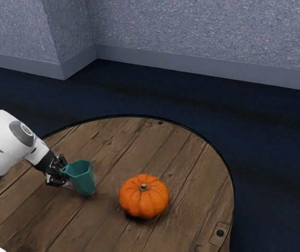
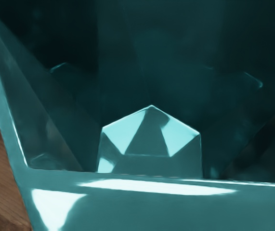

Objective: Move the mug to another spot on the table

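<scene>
The fingers (image 1: 59, 171) were pinched close together on the handle of the teal mug (image 1: 82, 177). It leaned toward them, near the pumpkin (image 1: 144, 196) on the exterior view's left, base low over the worktop (image 1: 181, 152). The grip probably suited carrying it.

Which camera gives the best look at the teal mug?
The exterior view: the whole teal mug shows there, tilted, held by the gripper, near the pumpkin. The wrist view looks into its faceted inside from close up.
</scene>
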Robot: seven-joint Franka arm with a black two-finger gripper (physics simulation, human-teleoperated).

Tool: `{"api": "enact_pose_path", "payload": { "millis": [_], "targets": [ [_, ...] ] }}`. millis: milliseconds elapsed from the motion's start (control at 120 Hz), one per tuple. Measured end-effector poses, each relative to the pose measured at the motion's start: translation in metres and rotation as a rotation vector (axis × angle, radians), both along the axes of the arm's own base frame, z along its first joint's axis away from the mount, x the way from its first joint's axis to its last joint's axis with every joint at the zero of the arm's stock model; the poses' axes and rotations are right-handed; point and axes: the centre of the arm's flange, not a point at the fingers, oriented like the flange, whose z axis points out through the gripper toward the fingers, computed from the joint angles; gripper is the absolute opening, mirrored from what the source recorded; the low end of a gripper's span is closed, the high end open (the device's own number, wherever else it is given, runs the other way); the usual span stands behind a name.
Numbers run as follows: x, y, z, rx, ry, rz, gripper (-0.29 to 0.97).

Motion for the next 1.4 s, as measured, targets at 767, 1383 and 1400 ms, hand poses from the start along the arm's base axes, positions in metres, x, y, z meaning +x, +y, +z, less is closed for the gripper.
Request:
{"api": "enact_pose_path", "payload": {
  "millis": [767,1383,1400],
  "targets": [
    [0.005,-0.033,0.020,0.031,-0.038,-0.077,0.59],
    [0.070,-0.156,0.363,0.504,0.130,-0.151,0.67],
    [0.069,-0.160,0.361,0.506,0.152,-0.131,0.68]
  ]
}}
